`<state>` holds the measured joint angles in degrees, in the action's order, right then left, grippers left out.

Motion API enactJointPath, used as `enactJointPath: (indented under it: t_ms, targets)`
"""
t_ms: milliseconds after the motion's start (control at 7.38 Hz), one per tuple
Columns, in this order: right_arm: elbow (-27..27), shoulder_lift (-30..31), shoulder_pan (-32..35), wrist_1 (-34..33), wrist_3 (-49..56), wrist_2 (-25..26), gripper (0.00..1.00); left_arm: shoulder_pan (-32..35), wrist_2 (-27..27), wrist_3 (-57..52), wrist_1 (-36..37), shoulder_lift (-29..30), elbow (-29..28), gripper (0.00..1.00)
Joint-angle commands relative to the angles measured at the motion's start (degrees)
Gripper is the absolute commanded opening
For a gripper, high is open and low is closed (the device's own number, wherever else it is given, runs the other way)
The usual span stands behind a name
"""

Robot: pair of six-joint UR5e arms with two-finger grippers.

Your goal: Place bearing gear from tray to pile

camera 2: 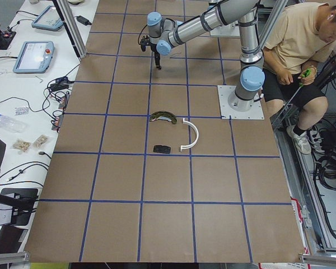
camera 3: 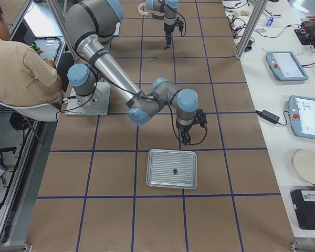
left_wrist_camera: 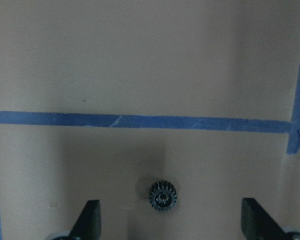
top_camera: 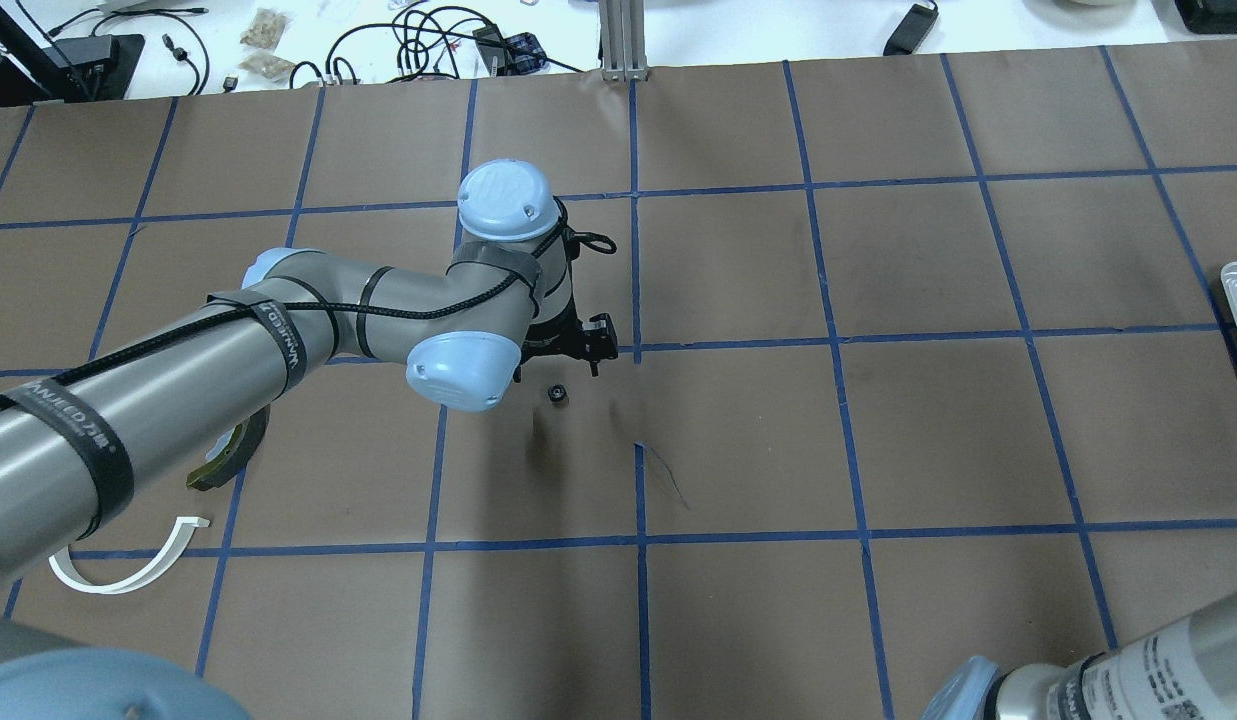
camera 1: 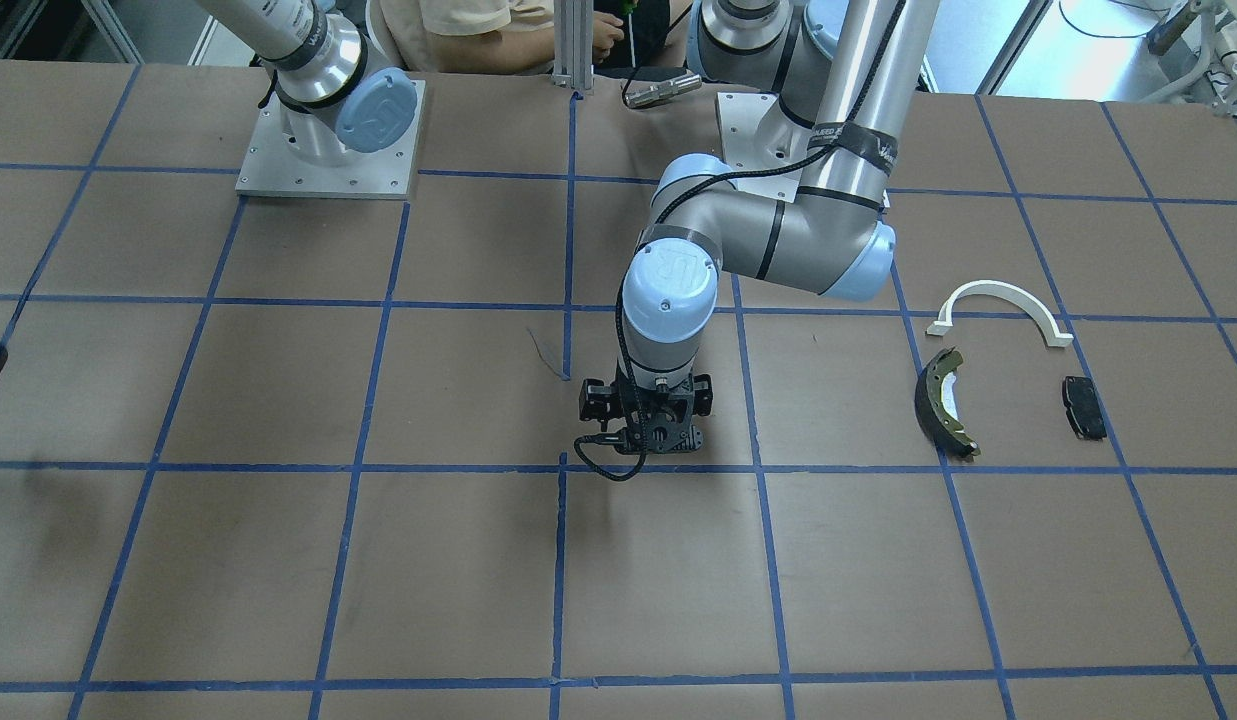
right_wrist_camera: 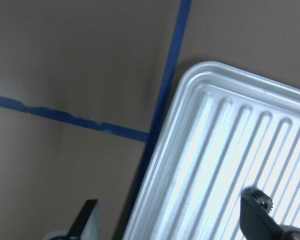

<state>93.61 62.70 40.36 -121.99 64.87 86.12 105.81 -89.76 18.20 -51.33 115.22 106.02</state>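
A small black toothed bearing gear [left_wrist_camera: 162, 195] lies flat on the brown table, also seen from overhead [top_camera: 556, 395]. My left gripper [left_wrist_camera: 170, 222] is open and empty just above it, fingers either side, near the table's middle [top_camera: 578, 350]. The pile is well off to the side: white half-ring arch [camera 1: 998, 303], dark brake shoe [camera 1: 944, 400], small black pad [camera 1: 1083, 406]. My right gripper [right_wrist_camera: 172, 222] is open over the ribbed metal tray [right_wrist_camera: 200, 150] at its corner. Another small gear [right_wrist_camera: 264, 201] lies on the tray, next to one fingertip.
The tray [camera 3: 157, 181] sits at the table's end on my right, holding one small dark part [camera 3: 175, 170]. Blue tape lines grid the table. A seated person [camera 2: 302, 39] is behind the arm bases. A metal post [top_camera: 623, 40] stands at the far edge.
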Motion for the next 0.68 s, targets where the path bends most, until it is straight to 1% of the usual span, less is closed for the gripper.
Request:
enactJointPath:
  t_ms: [0, 135, 271, 406, 542]
  targets:
    - [-0.61, -4.50, -3.71, -7.45, 4.05, -0.34, 1.00, 0.10, 0.02, -0.79, 0.97, 0.88, 0.50, 1.00]
    - [-1.49, -5.73, -3.97, -9.13, 0.30, -0.17, 1.00, 0.10, 0.11, -0.54, 0.88, 0.88, 0.50, 1.00]
    - [-2.63, -7.48, -3.98, -9.15, -2.87, -0.17, 1.00, 0.10, -0.06, -0.36, 0.79, 0.88, 0.59, 0.82]
    - [-3.08, -8.37, -3.98, -9.15, -2.82, -0.08, 0.99, 0.10, -0.15, -0.62, 0.62, 0.80, 0.59, 0.28]
    - [-3.25, -8.73, -3.98, -9.15, -3.25, -0.08, 0.97, 0.10, 0.02, -0.63, 0.61, 0.88, 0.59, 0.08]
